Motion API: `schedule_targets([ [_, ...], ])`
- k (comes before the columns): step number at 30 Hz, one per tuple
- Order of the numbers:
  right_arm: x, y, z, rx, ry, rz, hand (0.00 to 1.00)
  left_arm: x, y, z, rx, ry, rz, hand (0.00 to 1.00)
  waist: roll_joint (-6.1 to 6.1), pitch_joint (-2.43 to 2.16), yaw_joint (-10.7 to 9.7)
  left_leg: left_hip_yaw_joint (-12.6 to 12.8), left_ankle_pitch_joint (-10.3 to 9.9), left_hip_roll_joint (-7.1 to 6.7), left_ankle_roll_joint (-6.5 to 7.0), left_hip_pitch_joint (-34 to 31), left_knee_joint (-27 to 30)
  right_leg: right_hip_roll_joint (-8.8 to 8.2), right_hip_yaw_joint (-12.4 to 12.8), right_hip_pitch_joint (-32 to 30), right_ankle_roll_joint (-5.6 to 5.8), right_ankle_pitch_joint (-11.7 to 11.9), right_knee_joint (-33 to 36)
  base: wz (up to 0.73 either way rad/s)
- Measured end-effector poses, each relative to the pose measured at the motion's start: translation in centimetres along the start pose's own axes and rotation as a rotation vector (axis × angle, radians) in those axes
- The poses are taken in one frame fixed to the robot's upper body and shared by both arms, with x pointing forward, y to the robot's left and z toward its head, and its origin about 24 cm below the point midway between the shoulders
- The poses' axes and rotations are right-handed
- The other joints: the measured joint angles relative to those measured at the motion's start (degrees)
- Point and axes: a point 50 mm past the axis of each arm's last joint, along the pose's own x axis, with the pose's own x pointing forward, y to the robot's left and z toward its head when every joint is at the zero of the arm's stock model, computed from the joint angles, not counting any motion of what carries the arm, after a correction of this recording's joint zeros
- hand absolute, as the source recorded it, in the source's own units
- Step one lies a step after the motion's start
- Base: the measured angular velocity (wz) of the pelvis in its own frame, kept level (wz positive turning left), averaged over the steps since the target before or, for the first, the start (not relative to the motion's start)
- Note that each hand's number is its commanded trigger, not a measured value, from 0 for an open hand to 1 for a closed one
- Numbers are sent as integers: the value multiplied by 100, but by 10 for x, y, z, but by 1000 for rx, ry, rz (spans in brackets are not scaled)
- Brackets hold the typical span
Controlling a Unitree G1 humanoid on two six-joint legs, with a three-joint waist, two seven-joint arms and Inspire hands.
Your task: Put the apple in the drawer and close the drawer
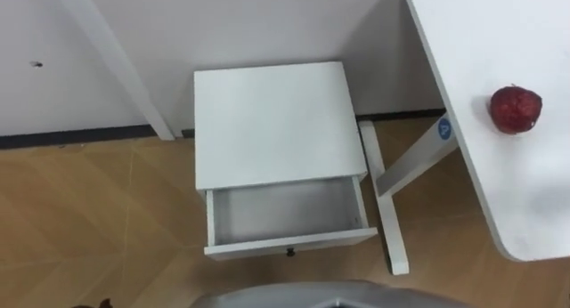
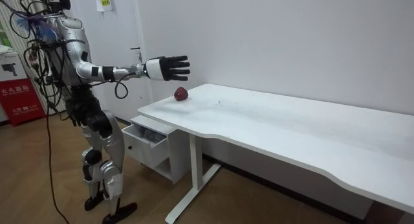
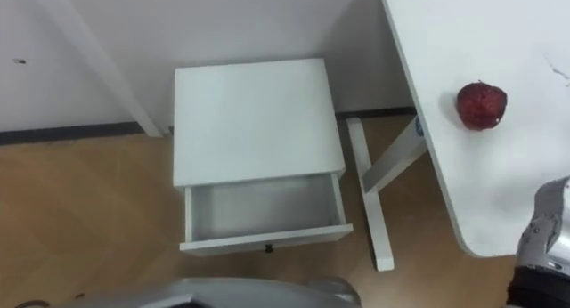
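A dark red apple (image 1: 515, 109) lies on the white table (image 1: 481, 32) near its left end, seen also in the room view as apple (image 2: 181, 94). A small white cabinet (image 1: 267, 121) stands on the floor left of the table. Its drawer (image 1: 285, 214) is pulled out toward me and holds nothing. I stand in front of the cabinet. My right hand (image 2: 168, 67) is stretched forward at chest height with fingers spread, open, in the air above the table's end and a little short of the apple. It touches nothing.
The table's white leg and foot (image 1: 392, 219) stand just right of the cabinet. A slanted white beam (image 1: 116, 59) runs down the wall to the left. The floor (image 1: 89, 228) is wood. A red fire-extinguisher box stands behind me.
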Motion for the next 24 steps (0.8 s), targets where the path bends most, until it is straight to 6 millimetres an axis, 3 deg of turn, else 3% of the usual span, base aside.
schedule_targets([
  [7, -10, 26, -4, -48, 21, 294, 0, 0, -1, 5, 0, -19, -26, 0, -127, 67, 115, -8, 0, 6, 0, -12, 8, 0, -9, 16, 0, 0, -13, 0],
  [13, -27, 46, -18, -87, 77, 507, 0, 1, -2, 12, 12, -48, -34, 0, -115, 43, 134, 0, -1, 6, 0, 7, 9, 1, -5, 31, -1, 3, -16, 0],
  [17, -36, 47, -40, -159, 165, 570, 0, 0, -6, 12, 42, -51, -49, 0, -43, 24, 154, 3, -1, 4, 0, 53, 4, 0, -1, 65, -1, 3, -16, 0],
  [24, -35, 45, -46, -246, 143, 584, 0, 0, -5, 10, 46, -48, -45, 0, -10, 10, 254, -16, 0, 5, 0, 103, 16, -3, -10, 122, -1, 3, -6, 0],
])
